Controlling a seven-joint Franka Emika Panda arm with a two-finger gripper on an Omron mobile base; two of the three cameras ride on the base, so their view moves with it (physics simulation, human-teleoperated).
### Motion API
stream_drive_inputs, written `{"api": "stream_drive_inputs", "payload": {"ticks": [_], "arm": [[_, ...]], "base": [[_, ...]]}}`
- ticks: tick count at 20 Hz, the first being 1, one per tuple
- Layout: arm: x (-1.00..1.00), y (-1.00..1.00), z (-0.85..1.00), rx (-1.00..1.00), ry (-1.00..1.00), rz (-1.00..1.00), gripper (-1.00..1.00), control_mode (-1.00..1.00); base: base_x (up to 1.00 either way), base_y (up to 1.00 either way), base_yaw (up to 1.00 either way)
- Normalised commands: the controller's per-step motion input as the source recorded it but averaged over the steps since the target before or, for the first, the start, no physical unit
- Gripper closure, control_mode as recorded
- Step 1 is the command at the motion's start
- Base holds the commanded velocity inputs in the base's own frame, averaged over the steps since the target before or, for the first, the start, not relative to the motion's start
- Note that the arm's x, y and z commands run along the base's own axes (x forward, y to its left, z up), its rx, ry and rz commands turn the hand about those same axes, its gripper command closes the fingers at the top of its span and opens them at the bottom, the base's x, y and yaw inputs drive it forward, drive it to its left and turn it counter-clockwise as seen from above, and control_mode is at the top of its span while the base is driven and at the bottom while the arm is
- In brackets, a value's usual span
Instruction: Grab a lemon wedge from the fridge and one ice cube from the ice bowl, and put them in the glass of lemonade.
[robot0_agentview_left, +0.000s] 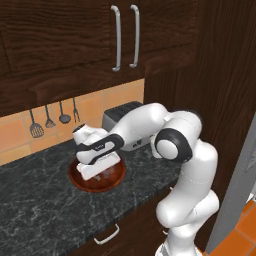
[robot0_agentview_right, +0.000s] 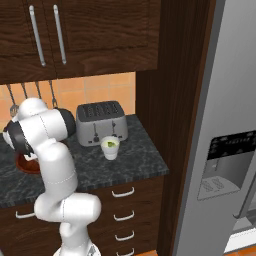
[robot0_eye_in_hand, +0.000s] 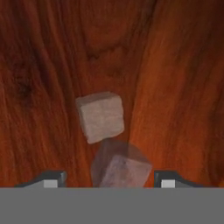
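1. Tool (robot0_eye_in_hand: 106, 181): hangs low inside the ice bowl (robot0_agentview_left: 79, 179), pointing down at its floor. In the hand view the two dark tips stand well apart with nothing pinched between them, so the tool is open and holds nothing.
2. Ice bowl: wide reddish-brown wooden bowl on the dark marbled tabletop (robot0_agentview_left: 35, 200), left of the toaster (robot0_agentview_right: 99, 122). The robot's hand covers most of it in the left base view.
3. Ice cubes: two pale translucent cubes on the bowl floor. The near cube (robot0_eye_in_hand: 124, 173) sits between the two tips at the bottom of the hand view; the far cube (robot0_eye_in_hand: 100, 117) lies just beyond it, and I cannot tell whether the two touch.
4. Glass of lemonade (robot0_agentview_right: 110, 148): small whitish cup in front of the toaster, upright, well apart from the bowl. A small yellow-green bit shows at the liquid's surface; it is too small to say whether this is the lemon wedge.
5. Fridge (robot0_agentview_right: 225, 125): tall grey steel unit to the right of the tabletop, black dispenser panel facing out.
6. Step in hand (judgement): picking one ice cube from the bowl.
7. Next move (judgement): keep the near cube centred between the tips, close on it alone without catching the far cube, lift clear of the rim, then carry across to the glass.
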Motion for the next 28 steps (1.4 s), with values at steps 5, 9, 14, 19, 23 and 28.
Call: {"api": "stream_drive_inputs", "payload": {"ticks": [5, 9, 14, 19, 23, 28], "arm": [[-0.42, 0.00, -0.34, 0.00, 0.08, -0.09, 1.00, -1.00], [-0.13, 0.00, -0.22, 0.00, 0.06, -0.09, 1.00, -1.00], [0.10, 0.00, -0.03, 0.00, 0.00, -0.02, 1.00, -1.00], [0.06, 0.00, 0.00, -0.01, 0.00, 0.00, 1.00, -1.00], [-0.32, 0.02, 0.25, -0.02, -0.03, 0.00, 1.00, -1.00], [-0.21, 0.00, 0.60, -0.01, -0.06, 0.00, 1.00, -1.00]], "base": [[0.00, 0.00, 0.00], [0.00, 0.00, 0.00], [0.00, 0.00, 0.00], [0.00, 0.00, 0.00], [0.00, 0.00, 0.00], [0.00, 0.00, 0.00]]}}
